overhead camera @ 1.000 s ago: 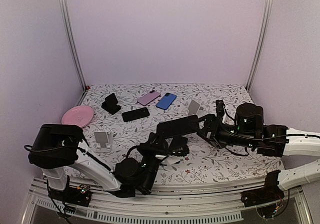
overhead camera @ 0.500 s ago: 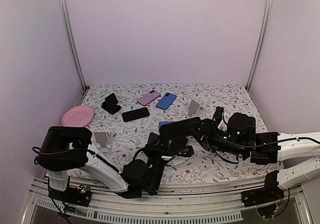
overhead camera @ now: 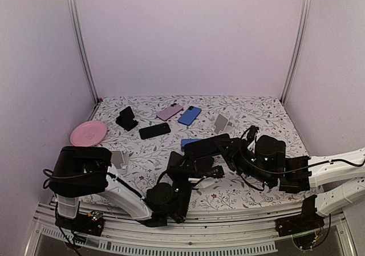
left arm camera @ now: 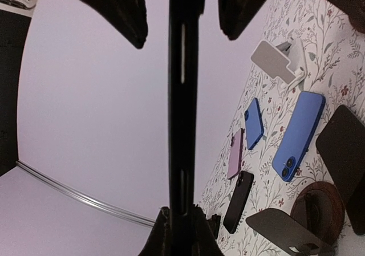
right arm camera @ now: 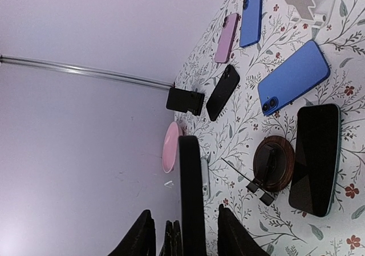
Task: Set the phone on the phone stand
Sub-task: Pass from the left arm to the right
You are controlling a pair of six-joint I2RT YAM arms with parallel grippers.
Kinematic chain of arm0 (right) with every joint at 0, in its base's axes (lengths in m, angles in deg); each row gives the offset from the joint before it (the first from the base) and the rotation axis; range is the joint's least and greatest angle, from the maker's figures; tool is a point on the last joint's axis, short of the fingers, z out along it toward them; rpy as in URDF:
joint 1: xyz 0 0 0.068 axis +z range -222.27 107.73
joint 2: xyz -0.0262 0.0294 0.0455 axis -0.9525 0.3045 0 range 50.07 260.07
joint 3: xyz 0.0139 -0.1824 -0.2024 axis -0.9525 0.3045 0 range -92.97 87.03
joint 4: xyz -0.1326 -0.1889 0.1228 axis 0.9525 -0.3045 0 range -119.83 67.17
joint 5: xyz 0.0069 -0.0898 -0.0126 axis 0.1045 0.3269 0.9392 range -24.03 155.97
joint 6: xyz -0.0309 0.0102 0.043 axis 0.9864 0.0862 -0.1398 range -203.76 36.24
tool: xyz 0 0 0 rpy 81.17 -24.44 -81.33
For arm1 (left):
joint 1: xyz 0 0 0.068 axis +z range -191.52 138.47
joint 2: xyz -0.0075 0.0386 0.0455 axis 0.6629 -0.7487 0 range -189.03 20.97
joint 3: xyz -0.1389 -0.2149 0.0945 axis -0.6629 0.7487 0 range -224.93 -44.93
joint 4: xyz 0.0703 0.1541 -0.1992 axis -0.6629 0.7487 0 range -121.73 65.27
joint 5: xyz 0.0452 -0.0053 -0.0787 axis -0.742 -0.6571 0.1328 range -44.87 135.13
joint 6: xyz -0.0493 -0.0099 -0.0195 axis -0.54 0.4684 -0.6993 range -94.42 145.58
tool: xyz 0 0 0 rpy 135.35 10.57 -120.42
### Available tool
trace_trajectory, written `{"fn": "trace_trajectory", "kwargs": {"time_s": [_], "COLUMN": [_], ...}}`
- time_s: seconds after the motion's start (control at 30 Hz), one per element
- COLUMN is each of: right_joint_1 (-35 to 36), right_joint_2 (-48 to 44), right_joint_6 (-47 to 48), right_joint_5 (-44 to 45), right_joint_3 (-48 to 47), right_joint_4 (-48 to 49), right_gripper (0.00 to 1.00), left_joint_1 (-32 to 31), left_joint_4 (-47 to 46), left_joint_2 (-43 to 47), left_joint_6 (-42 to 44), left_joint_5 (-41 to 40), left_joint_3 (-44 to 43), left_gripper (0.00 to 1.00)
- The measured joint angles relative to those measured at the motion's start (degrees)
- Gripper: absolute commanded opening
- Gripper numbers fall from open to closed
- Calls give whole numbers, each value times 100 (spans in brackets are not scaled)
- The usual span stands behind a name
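Top external view: item, black phone (overhead camera: pixel 206 144), held off the table (overhead camera: pixel 251 110) above its middle, long axis running 9 to 3 o'clock.

Left gripper (left arm camera: pixel 181 213): fingers (left arm camera: pixel 162 236) set close against both faces of the phone near its 9 o'clock end, which reads as a pinch. Forearm rises from 6 o'clock. Wrist is rolled on its side and aimed at the back wall.

Right gripper (right arm camera: pixel 186 209): enters from 3 o'clock, wrist likewise rolled. Its fingers (right arm camera: pixel 145 236) are spread, with pale gaps on either side of the phone, so they straddle it without visible contact.

Round-based phone stand (right arm camera: pixel 275 160): on the table at 3 o'clock of the phone in the right wrist view, with a dark phone (right arm camera: pixel 315 153) lying just beside it. Likely the target.

Hazards, judged:
- If the left lets go before the right closes, the phone drops onto the stand or the dark phone.
- A narrow edge pinch lets the phone pivot.
- Two sets of fingers crowded on one phone may knock together.
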State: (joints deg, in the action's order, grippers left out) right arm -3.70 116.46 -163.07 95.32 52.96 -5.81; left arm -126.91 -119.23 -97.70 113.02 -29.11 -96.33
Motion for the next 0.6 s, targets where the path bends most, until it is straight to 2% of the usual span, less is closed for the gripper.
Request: {"fn": "trace_trajectory", "kwargs": {"time_s": [0.2, 0.3, 0.33, 0.43, 0.5, 0.6], "right_joint_1": [4, 4, 7, 7, 11, 11], "right_joint_2": [2, 2, 2, 2, 0, -13], "right_joint_6": [-11, -15, -9, 20, 85, 302], "right_joint_5": [203, 227, 234, 249, 284, 365], "right_joint_3": [0, 2, 2, 2, 2, 7], "right_joint_4": [107, 140, 151, 164, 149, 48], "right_gripper": [11, 4, 3, 2, 2, 2], "left_joint_1": [4, 7, 7, 9, 11, 11], "left_joint_4": [-9, -15, -20, -20, -11, -17], "left_joint_2": [0, 0, 0, 0, 2, 44], "left_joint_6": [0, -46, -48, -85, -83, -151], "left_joint_5": [-22, -42, -52, -74, -83, -98], "left_joint_3": [-9, -26, -37, -52, -52, -35], "left_gripper": [0, 0, 4, 32, 47, 58]}}
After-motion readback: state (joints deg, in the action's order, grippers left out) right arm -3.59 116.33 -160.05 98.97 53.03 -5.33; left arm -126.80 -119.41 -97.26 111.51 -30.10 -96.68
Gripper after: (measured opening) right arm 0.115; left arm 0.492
